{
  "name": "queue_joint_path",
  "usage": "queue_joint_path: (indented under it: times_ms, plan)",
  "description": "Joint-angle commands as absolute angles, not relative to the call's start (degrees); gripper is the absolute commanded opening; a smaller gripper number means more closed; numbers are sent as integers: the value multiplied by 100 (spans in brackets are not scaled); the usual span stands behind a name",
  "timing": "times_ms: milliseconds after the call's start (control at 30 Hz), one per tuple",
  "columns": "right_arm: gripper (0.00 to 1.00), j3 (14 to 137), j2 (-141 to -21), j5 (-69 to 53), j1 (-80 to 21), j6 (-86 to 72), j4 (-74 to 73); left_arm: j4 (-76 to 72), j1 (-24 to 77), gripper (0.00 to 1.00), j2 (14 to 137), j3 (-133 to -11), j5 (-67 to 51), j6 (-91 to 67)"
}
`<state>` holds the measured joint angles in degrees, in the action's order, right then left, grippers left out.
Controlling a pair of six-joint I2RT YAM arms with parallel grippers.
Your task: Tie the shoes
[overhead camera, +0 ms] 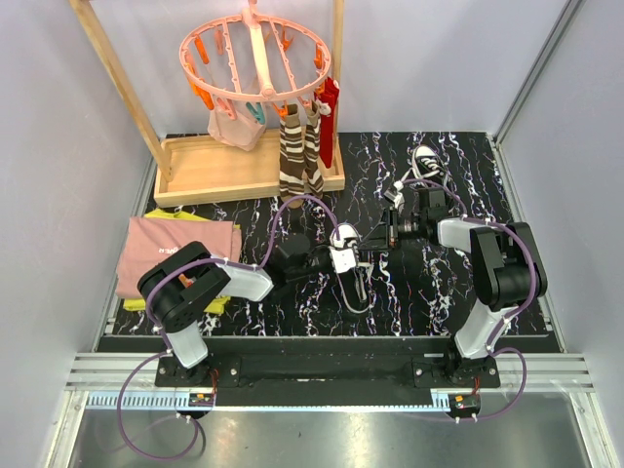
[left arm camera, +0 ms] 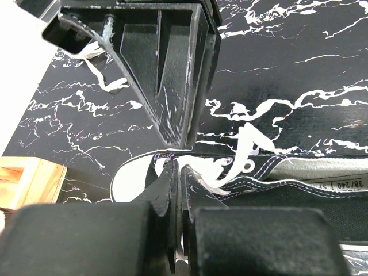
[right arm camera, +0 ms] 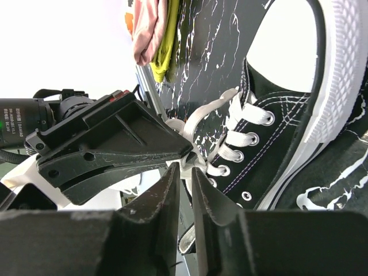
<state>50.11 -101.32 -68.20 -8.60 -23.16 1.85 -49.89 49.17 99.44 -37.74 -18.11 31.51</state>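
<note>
One black sneaker (overhead camera: 354, 285) lies in the middle of the table, toe cap away from the arms, and also shows in the left wrist view (left arm camera: 299, 184) and the right wrist view (right arm camera: 282, 121). My left gripper (overhead camera: 330, 258) (left arm camera: 177, 168) is shut over its lacing, a thin strip of white lace (left arm camera: 248, 148) pinched between the jaws. My right gripper (overhead camera: 372, 242) (right arm camera: 184, 168) meets it from the right; its jaws stand a narrow gap apart with a crossing of lace (right arm camera: 202, 115) between the tips. The second sneaker (overhead camera: 426, 159) lies at the back right, untouched.
A wooden rack tray (overhead camera: 224, 168) stands at the back left under a pink peg hanger (overhead camera: 255, 58), with brown striped socks (overhead camera: 300, 156) hanging from it. Folded pink and yellow cloth (overhead camera: 175, 253) lies at the left edge. White walls enclose the table.
</note>
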Motion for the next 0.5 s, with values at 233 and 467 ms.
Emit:
queue_joint_path:
  times_ms: [233,467]
  plan:
    - [19,4966,-10108,-6961,-852,-2329,325,-5440,4939,0,10002,-3981,-1854,3199]
    - [19,4904,-10020,-6891,-984,-2084,194,-5405,4939,0,10037,-4043,-1820,3199]
